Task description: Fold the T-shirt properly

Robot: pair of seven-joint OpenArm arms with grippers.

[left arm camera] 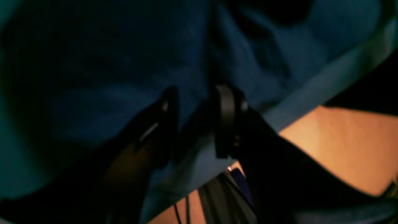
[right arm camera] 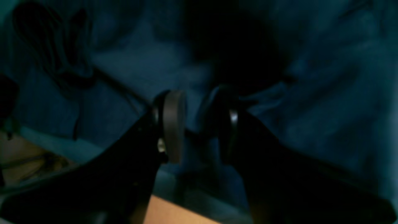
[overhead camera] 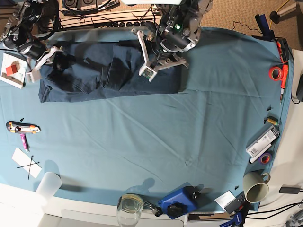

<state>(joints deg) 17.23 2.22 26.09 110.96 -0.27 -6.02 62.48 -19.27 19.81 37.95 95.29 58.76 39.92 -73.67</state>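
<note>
Teal-clothed tabletop [overhead camera: 203, 137], widest thing. Dark T-shirt [overhead camera: 156, 81] bunched in a long strip along its arm-side edge. Left tool [left arm camera: 199, 96] over the shirt's one end, fingers parted; right tool [right arm camera: 200, 102] over the other, fingers likewise apart. Wrist views dim, blurred: whether cloth is pinched, cannot tell.

Base overhead — wrists close in, sharing the cloth
</note>
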